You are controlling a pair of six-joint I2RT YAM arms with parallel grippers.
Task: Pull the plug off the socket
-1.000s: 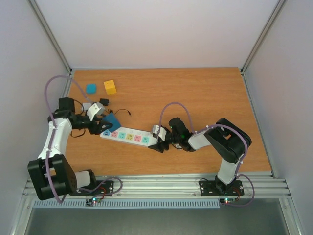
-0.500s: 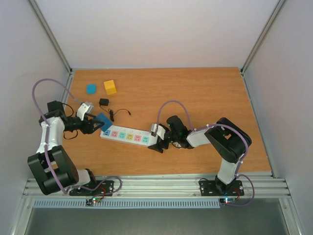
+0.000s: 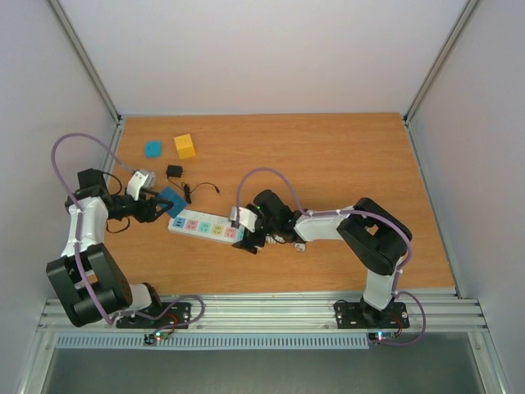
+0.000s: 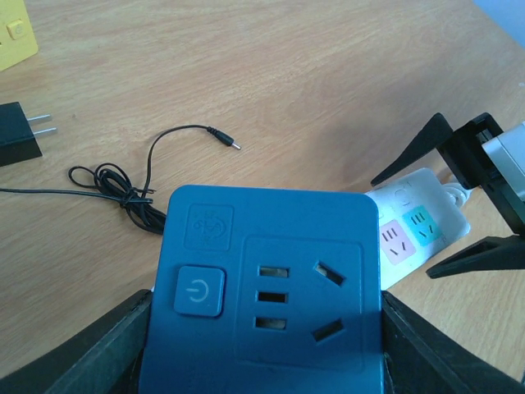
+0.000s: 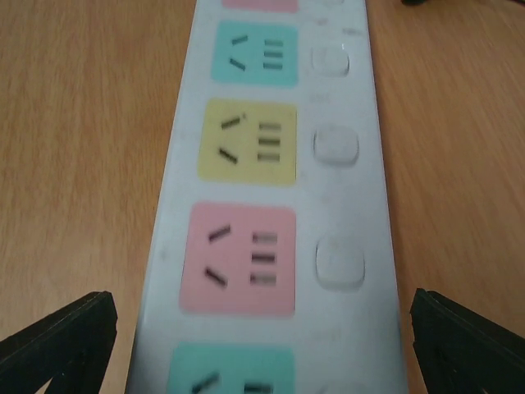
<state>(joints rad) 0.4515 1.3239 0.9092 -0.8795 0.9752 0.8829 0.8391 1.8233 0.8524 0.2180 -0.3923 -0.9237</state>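
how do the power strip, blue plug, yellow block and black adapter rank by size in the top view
1. power strip
2. blue plug and yellow block: about alike; the plug is held in the left hand, perhaps nearer the camera
3. black adapter

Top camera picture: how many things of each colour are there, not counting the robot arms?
Blue: 2, the blue block and the plug
Yellow: 1, the yellow block
Black: 1, the charger
White: 2, the socket and a whitish thing behind the left gripper
Total: 6
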